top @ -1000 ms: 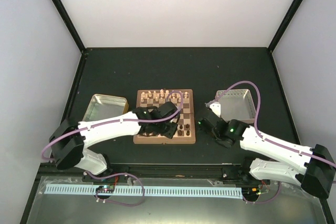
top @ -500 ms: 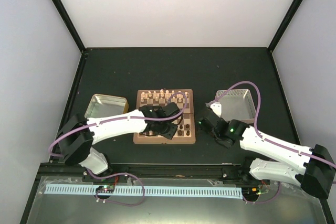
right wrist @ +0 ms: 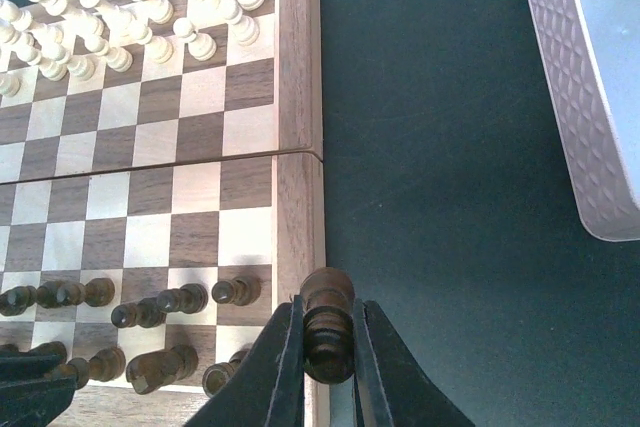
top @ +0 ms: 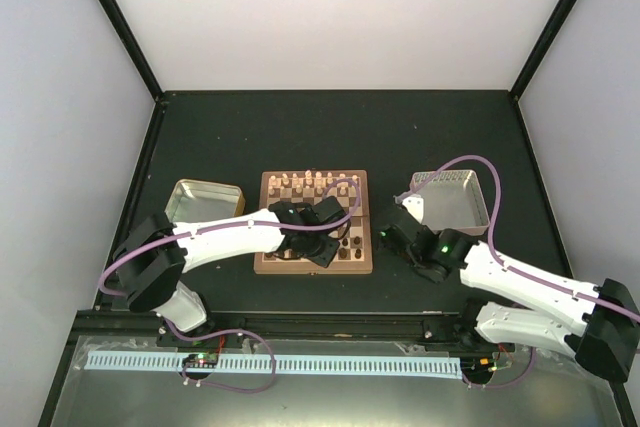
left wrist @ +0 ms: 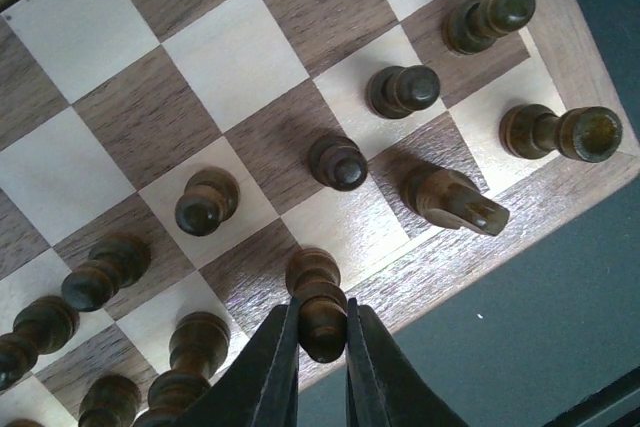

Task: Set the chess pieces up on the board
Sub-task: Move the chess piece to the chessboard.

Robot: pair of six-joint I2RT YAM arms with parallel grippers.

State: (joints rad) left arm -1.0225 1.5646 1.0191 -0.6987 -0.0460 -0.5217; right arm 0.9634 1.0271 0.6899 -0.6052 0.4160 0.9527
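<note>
While each arm holds a dark chessman, the setup looks close to finished. At the bottom of the left wrist view, the left gripper [left wrist: 320, 319] is clamped on a dark piece [left wrist: 316, 282] at the near edge of the board [left wrist: 440, 262]. At the bottom of the right wrist view, the right gripper [right wrist: 327, 332] pinches a second dark piece [right wrist: 327, 297] by the board's right border, not yet set down. Beyond them, the dark men [right wrist: 160, 307] fill most of the two near rows. No piece seems to lie on its side. Farthest off, the cream men [right wrist: 120, 7] crowd the upper-left rows.
</note>
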